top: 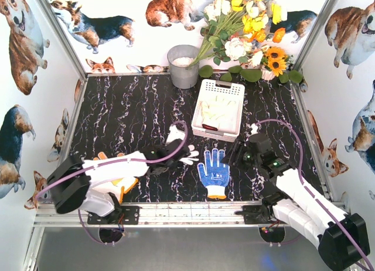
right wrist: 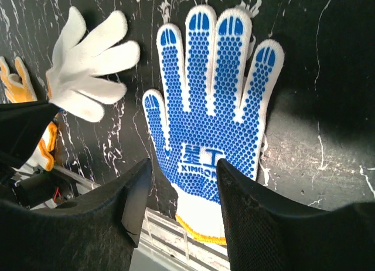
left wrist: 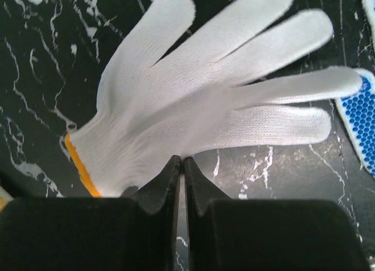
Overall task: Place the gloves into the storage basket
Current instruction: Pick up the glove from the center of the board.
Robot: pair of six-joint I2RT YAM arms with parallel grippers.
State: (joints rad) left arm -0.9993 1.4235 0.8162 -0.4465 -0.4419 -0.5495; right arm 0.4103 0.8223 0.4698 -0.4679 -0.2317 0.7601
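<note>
The left tool point(left wrist: 179, 163) is closed, its two black tips pressed together right at the palm edge of a white glove point(left wrist: 217, 95). They seem to pinch that edge, though the tips hide the fabric between them. The glove lies flat on the dark marbled table point(top: 129, 112) just ahead of this tool, its fingers spread away from it and its orange-trimmed cuff to the tool's left. Past those fingertips, to the tool's right, lies a blue-dotted glove point(left wrist: 360, 124). An orange glove point(top: 126, 183) lies behind the tool, partly under its arm.

The right tool point(right wrist: 187, 195) stands about half open and holds nothing. It hangs by the finger end of the blue-dotted glove, which lies dots up, its fingers pointing toward the far side of the table.

The white basket point(top: 240, 115) sits farther out on the table, ahead of the right tool and slightly to its left. Pale gloves point(top: 217, 109) lie inside it. Beyond the basket stand a grey bucket point(top: 183, 65) and a bunch of flowers point(top: 246, 24).
</note>
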